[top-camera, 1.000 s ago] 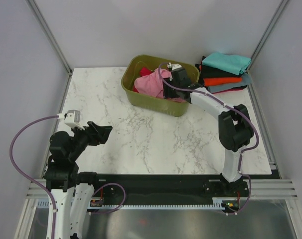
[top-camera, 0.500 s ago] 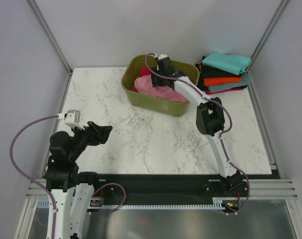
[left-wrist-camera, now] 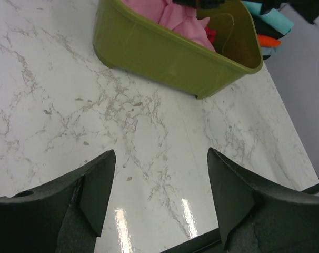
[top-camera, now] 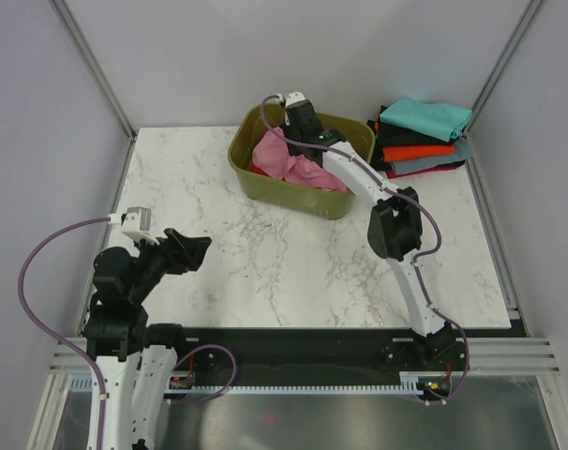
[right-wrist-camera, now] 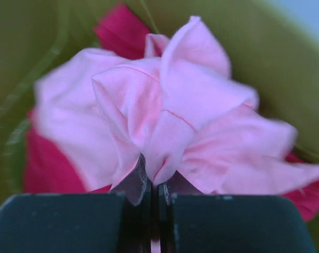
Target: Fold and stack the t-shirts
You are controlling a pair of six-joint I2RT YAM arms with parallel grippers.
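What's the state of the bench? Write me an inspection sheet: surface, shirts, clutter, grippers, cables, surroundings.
Surface: white marble table, no spill seen.
Shirts: pink shirt bunched in the green tub; crimson shirt under it; folded pile at the far right corner, teal on top.
Clutter: nothing seen.
Grippers: right gripper shut on the pink shirt inside the tub; left gripper open, holding nothing, above the table.
Cables: purple cable loops wide of the left arm; second cable arcs over the tub's far rim.
Surroundings: grey walls, metal frame posts.
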